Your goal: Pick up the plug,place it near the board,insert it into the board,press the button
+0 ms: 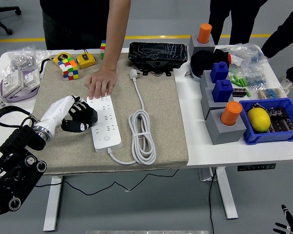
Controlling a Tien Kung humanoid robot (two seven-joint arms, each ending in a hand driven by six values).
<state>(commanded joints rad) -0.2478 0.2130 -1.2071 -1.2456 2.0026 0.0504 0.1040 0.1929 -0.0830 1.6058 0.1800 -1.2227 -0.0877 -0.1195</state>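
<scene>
Lying unplugged on the mat, the plug [133,74] sits beyond the power strip [104,121], so every step remains. Beside the strip, the left hand [78,117] curls, holding nothing, while a person's hand [101,83] steadies its far end.

person [83,19]: cut off above chest | left hand [77,117]: fingertips hidden | right arm: mostly out of frame

Left arm: enters from lower left of frame, angled up toward centre-left.
Left hand [77,116]: white back uppermost, black fingers [86,118] curled, nothing visibly grasped.
Person's hand [100,82]: upper centre-left, palm down, fingers spread.
</scene>
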